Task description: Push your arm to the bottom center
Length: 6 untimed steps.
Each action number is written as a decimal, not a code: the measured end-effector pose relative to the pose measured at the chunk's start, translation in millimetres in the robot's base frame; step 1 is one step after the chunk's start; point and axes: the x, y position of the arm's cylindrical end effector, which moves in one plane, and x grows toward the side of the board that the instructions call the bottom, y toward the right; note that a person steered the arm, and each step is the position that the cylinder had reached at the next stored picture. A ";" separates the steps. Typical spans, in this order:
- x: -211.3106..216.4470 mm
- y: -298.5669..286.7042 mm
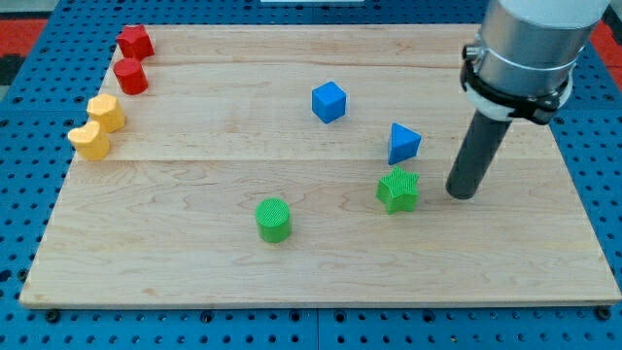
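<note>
My tip [463, 194] rests on the wooden board [175, 253] at the view's right, just right of the green star block [398, 190] and apart from it. A blue triangular block [403, 144] lies up and left of the tip. A blue cube [328, 101] sits near the top centre. A green cylinder [274, 219] stands at the lower centre, well left of the tip.
At the view's upper left stand a red star-like block [135, 42], a red cylinder [130, 76], a yellow block [106, 113] and a yellow heart-like block [90, 141]. A blue pegboard [29, 194] surrounds the board.
</note>
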 end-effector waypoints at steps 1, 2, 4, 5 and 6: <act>-5.4 -49.3; -5.4 -75.2; 35.0 -43.7; 75.4 -47.2; 114.9 -101.7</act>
